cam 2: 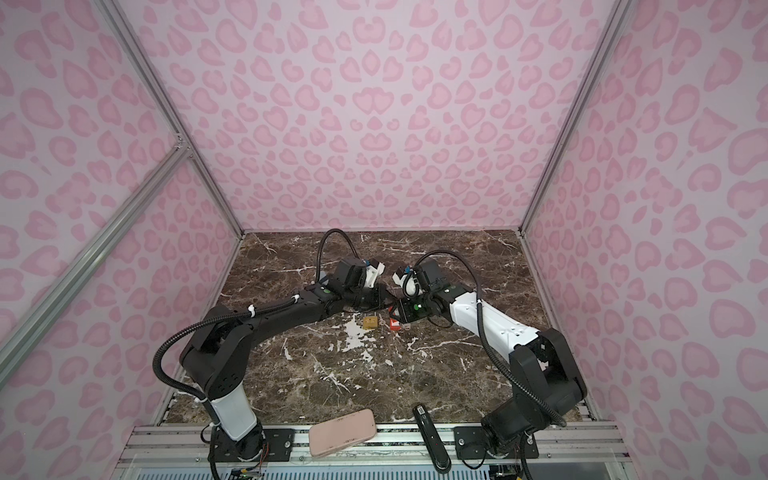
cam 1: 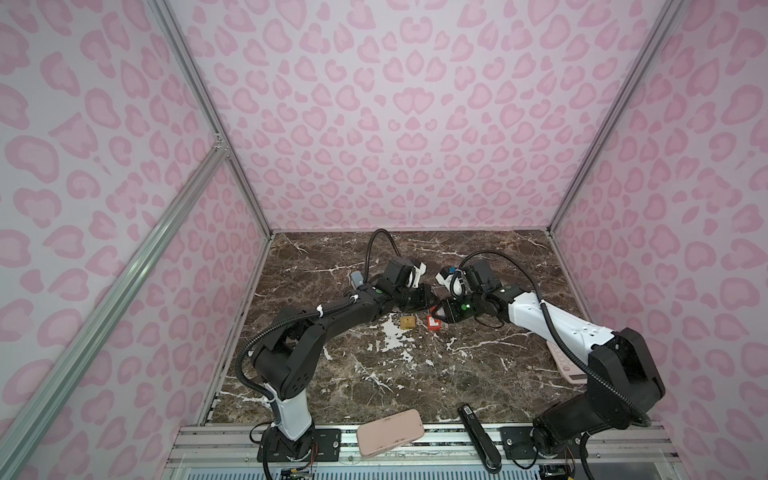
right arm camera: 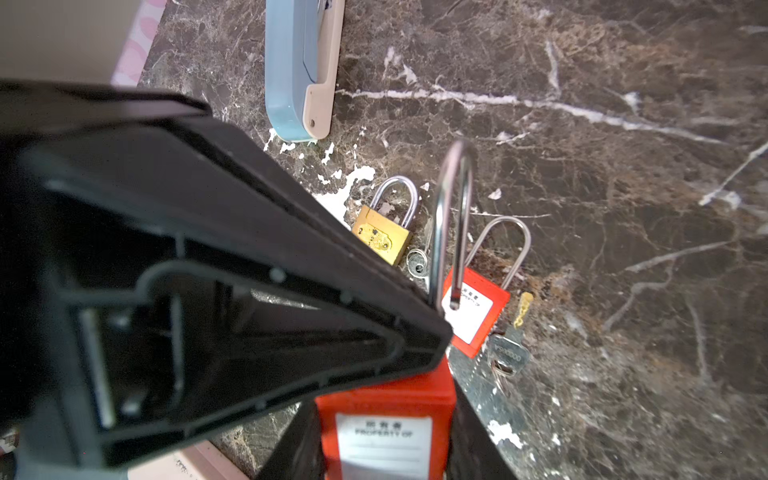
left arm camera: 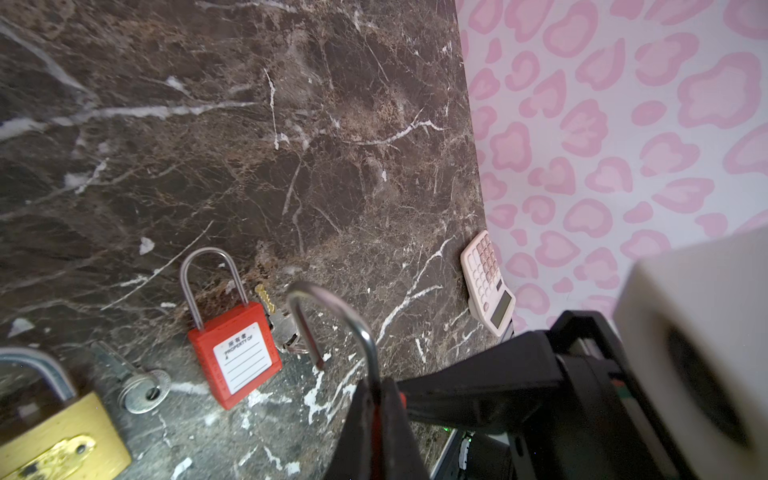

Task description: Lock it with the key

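Right wrist view: the right gripper is clamped on the red padlock, its shackle swung open. The left gripper is closed, apparently pinching the shackle base. The key lies ahead of the right gripper, beside a second red padlock.

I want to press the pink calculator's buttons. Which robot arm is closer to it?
Right. The right arm reaches over the calculator, hiding part of it in both top views. The left arm is on the opposite side of the table, well apart from it.
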Robot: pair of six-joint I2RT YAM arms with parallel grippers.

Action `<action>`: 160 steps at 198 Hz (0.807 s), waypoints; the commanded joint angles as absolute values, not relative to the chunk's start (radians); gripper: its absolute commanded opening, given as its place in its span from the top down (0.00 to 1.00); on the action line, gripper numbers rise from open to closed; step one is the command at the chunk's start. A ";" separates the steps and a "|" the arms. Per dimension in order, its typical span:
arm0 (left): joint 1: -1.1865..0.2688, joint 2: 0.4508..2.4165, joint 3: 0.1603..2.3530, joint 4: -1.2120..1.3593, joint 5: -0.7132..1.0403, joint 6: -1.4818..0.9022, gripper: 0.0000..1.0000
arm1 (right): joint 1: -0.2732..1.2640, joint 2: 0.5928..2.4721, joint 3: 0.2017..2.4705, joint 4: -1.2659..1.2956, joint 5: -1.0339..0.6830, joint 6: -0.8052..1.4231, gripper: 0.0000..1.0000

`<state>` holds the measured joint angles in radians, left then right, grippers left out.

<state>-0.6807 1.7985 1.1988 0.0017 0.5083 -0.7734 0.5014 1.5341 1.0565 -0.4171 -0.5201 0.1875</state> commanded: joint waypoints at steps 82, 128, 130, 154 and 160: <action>-0.687 1.821 1.210 0.023 0.563 -0.782 0.77 | 0.509 1.529 1.057 -0.323 -0.567 0.182 0.82; -0.687 1.818 1.207 0.030 0.561 -0.785 0.94 | 0.510 1.526 1.052 -0.322 -0.572 0.181 0.83; -0.687 1.818 1.209 0.031 0.560 -0.784 0.95 | 0.511 1.525 1.051 -0.322 -0.572 0.181 0.83; -0.687 1.806 1.208 0.034 0.552 -0.785 0.96 | 0.509 1.523 1.049 -0.323 -0.568 0.179 0.76; -0.685 1.804 1.207 0.034 0.552 -0.785 0.96 | 0.510 1.522 1.049 -0.322 -0.566 0.178 0.74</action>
